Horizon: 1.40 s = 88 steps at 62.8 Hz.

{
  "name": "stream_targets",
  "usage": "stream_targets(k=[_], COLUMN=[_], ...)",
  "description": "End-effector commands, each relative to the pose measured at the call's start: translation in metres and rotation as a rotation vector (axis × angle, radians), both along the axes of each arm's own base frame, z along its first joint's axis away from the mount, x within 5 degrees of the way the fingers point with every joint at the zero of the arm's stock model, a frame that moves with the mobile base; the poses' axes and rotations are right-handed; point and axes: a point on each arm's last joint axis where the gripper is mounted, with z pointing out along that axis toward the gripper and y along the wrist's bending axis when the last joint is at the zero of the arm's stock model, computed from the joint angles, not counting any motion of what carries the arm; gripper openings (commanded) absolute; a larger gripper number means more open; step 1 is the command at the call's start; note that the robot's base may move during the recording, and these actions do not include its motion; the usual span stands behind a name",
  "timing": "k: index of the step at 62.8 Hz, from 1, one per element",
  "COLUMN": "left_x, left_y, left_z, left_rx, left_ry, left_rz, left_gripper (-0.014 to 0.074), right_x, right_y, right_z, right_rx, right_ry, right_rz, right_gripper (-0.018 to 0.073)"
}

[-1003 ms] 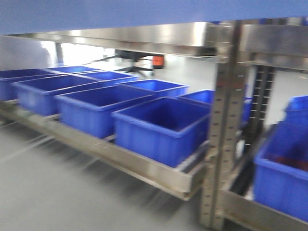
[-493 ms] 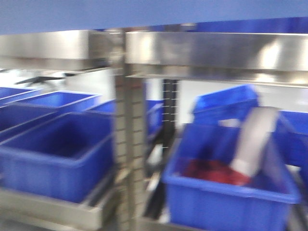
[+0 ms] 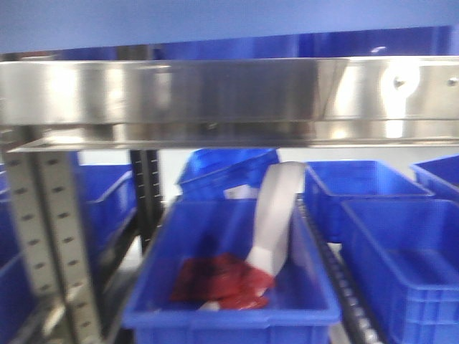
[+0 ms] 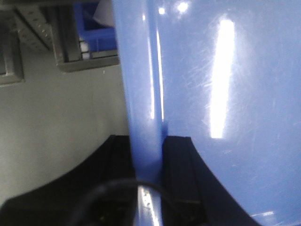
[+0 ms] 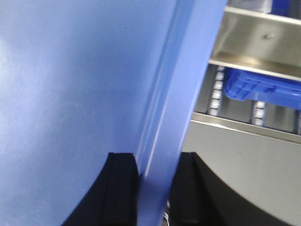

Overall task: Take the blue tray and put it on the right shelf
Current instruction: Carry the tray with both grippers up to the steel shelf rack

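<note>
Looking at the blue tray (image 3: 215, 21) held up high, a pale glossy band across the very top of the front view, just above the right shelf (image 3: 215, 89) and its wide shiny steel lip. Can't tell whether touching it or just over it.

Below that lip, rows of deep blue bins: nearest bin (image 3: 229, 315) with some red stuff (image 3: 215, 281) and a white curved piece (image 3: 276, 215) leaning inside, more bins (image 3: 391, 244) off to the side. Perforated grey upright (image 3: 50, 229) at the left edge. Plain grey floor (image 4: 51, 108) in the left wrist cam.

Left gripper (image 4: 148, 153) clamped on the tray's rim, black fingers (image 4: 181, 165) snug on either side. Same deal with the right gripper (image 5: 155, 183), pinching the opposite rim.
</note>
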Motion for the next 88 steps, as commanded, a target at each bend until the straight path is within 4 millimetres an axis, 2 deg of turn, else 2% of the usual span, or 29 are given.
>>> stream_targets(k=[1,88], left_x=[-0.0064,-0.0065], left_y=[-0.0015,-0.0016], left_z=[0.0142,0.0142], left_rx=[-0.039,-0.040], left_ry=[-0.053,-0.052], left_rz=[-0.045,-0.045], left_gripper=[-0.0048,-0.0048], right_x=[-0.0006,-0.0006], right_y=[0.0004,0.0004], right_z=[0.0208,0.0208], right_rx=[0.044,0.044], right_ry=[-0.134,-0.134], right_rz=[0.034,0.034], right_gripper=[0.0055,0.0055])
